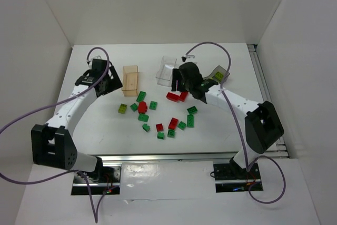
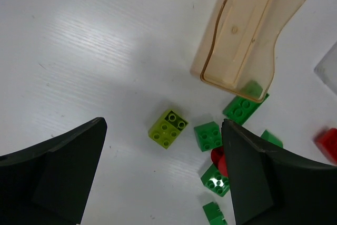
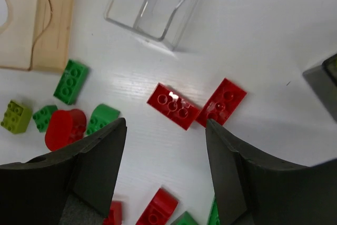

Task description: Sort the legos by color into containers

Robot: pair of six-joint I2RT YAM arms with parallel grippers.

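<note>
Okay, both claws are spread wide with nothing pinched. The left gripper (image 1: pixel 112 82) hangs over the table (image 1: pixel 89 130), just left of the tan container (image 1: pixel 130 80). On my left wrist feed a yellow-green brick (image 2: pixel 168 128) lies on the table in the gap between the fingers (image 2: pixel 58 172), apart from both. A small green brick (image 2: pixel 208 136) is just beside it, and a longer green brick (image 2: pixel 243 106) sits at the tan container's near end. I can't tell whether those two touch.

The right gripper (image 3: pixel 166 129) hovers above two red bricks (image 3: pixel 172 106), which lie flat and meet at a corner. They are on the table near the open clear container (image 3: pixel 158 3), not in it. The dark container (image 1: pixel 218 75) is off to the right of that arm, and something yellow-green shows inside it.

The rest of the legos (image 1: pixel 158 117) are loose mid-table between the arms, red and green mixed. A rounded red piece (image 3: pixel 64 128) has green bricks either side of it.
</note>
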